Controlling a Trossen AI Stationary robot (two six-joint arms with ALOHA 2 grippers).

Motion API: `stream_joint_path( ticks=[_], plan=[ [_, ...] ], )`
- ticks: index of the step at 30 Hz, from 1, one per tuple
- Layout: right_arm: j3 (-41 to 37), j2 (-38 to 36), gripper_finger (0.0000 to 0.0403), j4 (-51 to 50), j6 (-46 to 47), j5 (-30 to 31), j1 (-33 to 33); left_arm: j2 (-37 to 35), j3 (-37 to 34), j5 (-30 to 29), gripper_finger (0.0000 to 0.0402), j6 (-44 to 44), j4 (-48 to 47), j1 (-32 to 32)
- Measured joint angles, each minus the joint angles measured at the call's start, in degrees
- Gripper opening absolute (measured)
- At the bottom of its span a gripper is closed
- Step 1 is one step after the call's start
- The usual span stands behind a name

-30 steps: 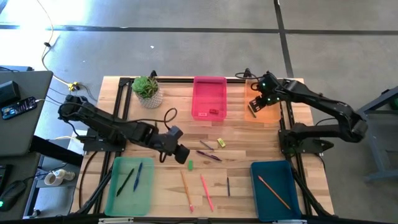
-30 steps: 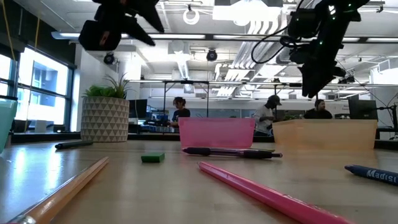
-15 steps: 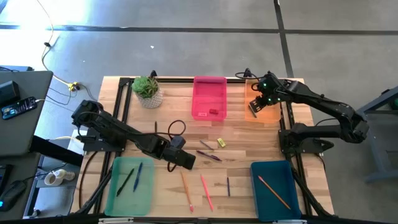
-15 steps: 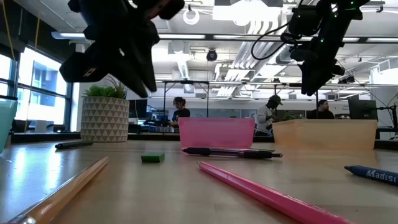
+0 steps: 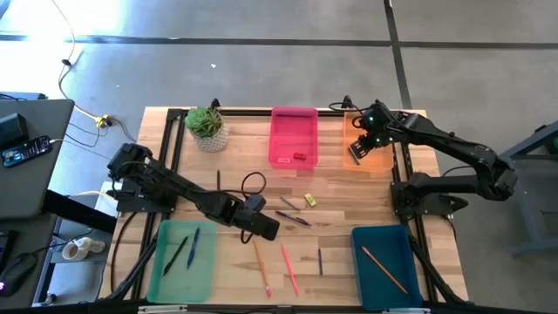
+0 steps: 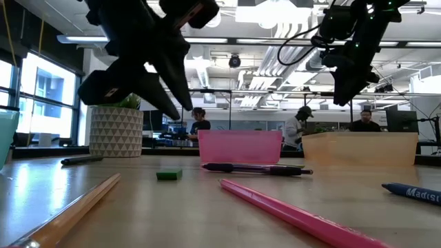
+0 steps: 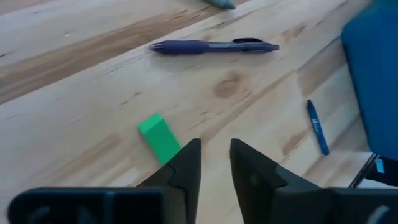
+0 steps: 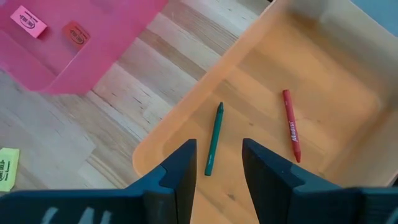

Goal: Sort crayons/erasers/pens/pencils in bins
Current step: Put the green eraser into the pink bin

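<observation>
Left gripper [image 5: 268,230] low over table centre, just left of middle in the high view, fingers [image 7: 186,163] parted a little and grasping nothing; green eraser [image 7: 158,137] lying flat on the wood just beside the fingertips, not touching as far as can be told. Purple pen [image 7: 214,45] beyond it near the upper centre of the left wrist view, blue crayon [image 7: 317,126] at right of that view, close to the teal bin [image 7: 373,74]. Right gripper [image 5: 356,148] hanging above the orange bin [image 8: 261,74] at upper right of the high view, fingers apart, nothing between them; green crayon [image 8: 214,138] and red crayon [image 8: 290,124] lying inside that bin, well apart. Pink bin [image 5: 293,122] at top centre, holding two small erasers [image 8: 75,32] near its lower end. Yellow eraser [image 5: 309,201] on bare wood below the pink bin. Light green bin [image 5: 161,270] at lower left with two dark pens [image 5: 192,247] inside. Teal bin at lower right holding one orange pencil [image 5: 384,268]. Orange pencil [image 5: 261,267] and pink pencil [image 5: 289,269] side by side on the table at bottom centre, short dark stick [image 5: 320,260] just right of them. Potted plant [image 5: 207,126] at upper left of the table. People [image 6: 301,124] visible in the room behind, low view.
</observation>
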Motion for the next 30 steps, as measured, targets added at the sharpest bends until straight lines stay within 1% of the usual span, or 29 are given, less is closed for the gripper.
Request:
stream_joint_path(
  ticks=[6,9,13,17,22,25,30],
  plan=[
    [0.0,0.0,0.0121,0.1,-0.9,0.1,0.0,0.2,-0.1,0.6,0.0121,-1.5,0.2,0.3],
    [0.0,0.0,0.0121,0.2,-1.0,1.3,0.0,0.2,-0.1,0.9,0.0138,-1.7,1.3,0.6],
    [0.0,0.0,0.0121,0.3,-2.0,1.6,0.0,0.2,-0.1,4.4,0.0154,-3.0,2.2,1.7],
    [0.0,0.0,0.0121,0.3,-3.3,1.7,0.0,0.2,0.9,5.1,0.0148,-2.8,2.1,2.7],
    [0.0,0.0,0.0121,0.5,-4.2,1.7,0.0,0.1,6.0,6.1,0.0130,0.4,-0.8,3.8],
    [0.0,0.0,0.0121,0.5,-5.8,1.7,0.0,0.1,9.7,6.7,0.0122,1.9,-5.4,4.6],
    [0.0,0.0,0.0121,0.5,-7.1,1.7,0.0,0.1,16.3,7.8,0.0110,3.1,-18.0,5.0]
  ],
)
